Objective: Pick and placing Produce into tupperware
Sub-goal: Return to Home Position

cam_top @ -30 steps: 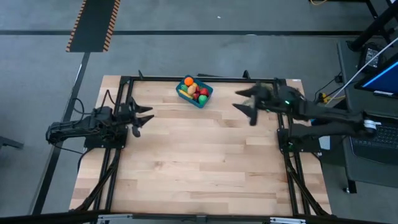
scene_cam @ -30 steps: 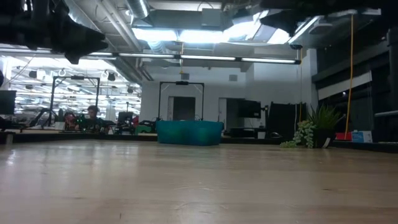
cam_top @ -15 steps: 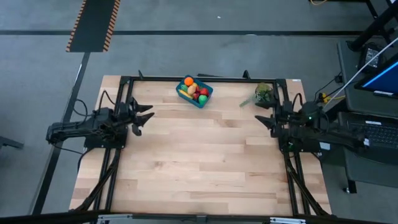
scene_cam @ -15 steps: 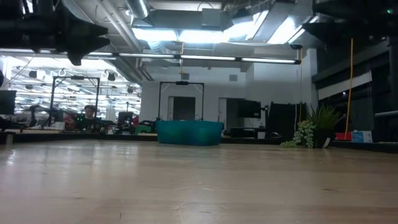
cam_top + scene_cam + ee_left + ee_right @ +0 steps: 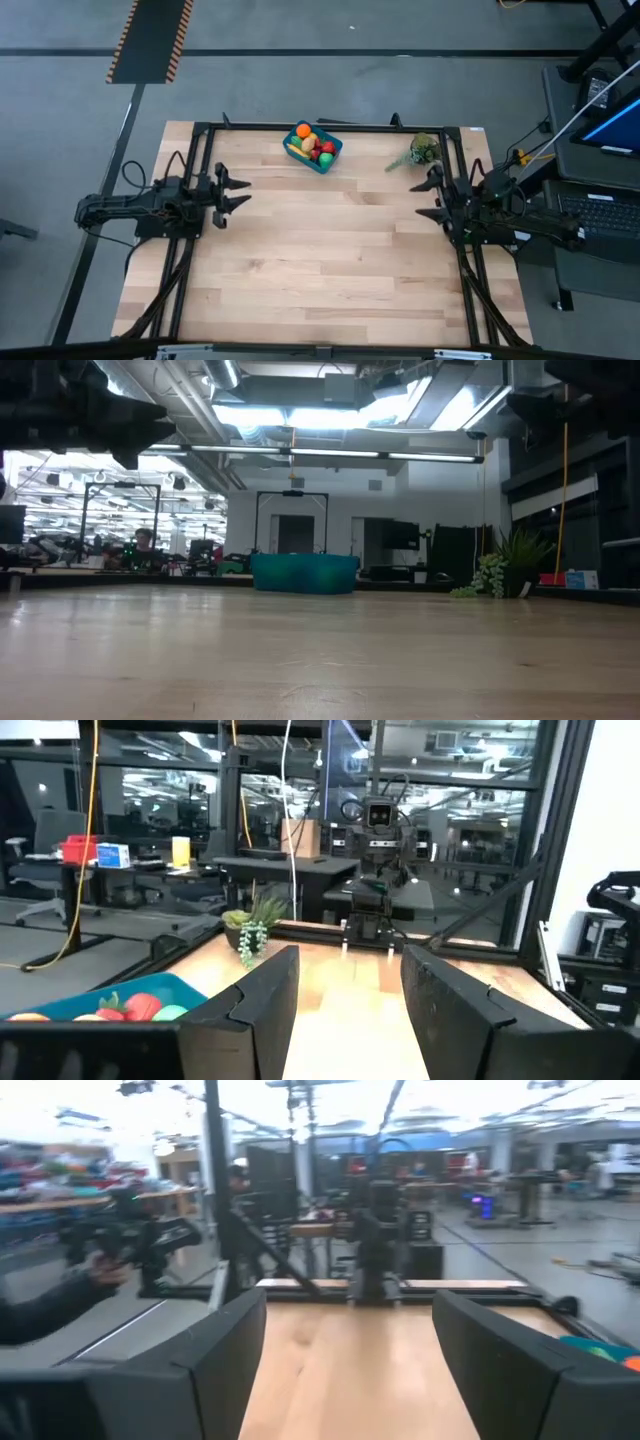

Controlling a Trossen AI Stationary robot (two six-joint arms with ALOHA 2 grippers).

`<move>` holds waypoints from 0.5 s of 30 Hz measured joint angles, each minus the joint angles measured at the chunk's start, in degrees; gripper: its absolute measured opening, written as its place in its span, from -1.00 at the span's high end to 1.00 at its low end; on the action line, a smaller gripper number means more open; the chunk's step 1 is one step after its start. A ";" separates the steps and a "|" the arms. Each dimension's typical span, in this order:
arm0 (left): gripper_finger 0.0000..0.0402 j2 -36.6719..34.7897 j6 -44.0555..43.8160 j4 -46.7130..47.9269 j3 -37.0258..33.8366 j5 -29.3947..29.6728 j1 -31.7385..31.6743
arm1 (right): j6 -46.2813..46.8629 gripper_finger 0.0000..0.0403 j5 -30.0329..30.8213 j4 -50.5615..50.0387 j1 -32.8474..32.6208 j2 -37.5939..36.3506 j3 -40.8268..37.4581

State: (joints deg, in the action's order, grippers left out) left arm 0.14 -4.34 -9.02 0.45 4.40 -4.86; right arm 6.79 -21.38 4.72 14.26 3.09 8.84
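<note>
Homing step: left gripper and right gripper, fingers apart and empty, flank the pale wooden bench; small coloured toy produce fills the blue rectangular plastic tupperware, so probably only settling remains.

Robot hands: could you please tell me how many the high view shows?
2: the left hand over the table's left side, the right hand over its right side, both open and empty.
</note>
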 joint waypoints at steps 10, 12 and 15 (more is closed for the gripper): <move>0.15 0.00 0.06 3.43 0.00 -1.90 0.01 | -3.17 -0.43 -5.25 3.08 0.00 -0.04 -4.09; 0.15 0.00 -0.09 3.41 0.00 -3.07 0.01 | -2.89 -0.43 -3.34 5.63 0.00 -0.04 -5.85; 0.15 0.00 -1.53 3.43 0.00 -5.62 0.01 | -2.81 -0.43 -0.06 8.29 0.00 -0.04 -7.71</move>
State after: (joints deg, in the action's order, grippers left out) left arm 0.14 -5.87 -5.58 0.45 -1.22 -4.84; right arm 3.98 -21.44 13.01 14.26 3.05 1.13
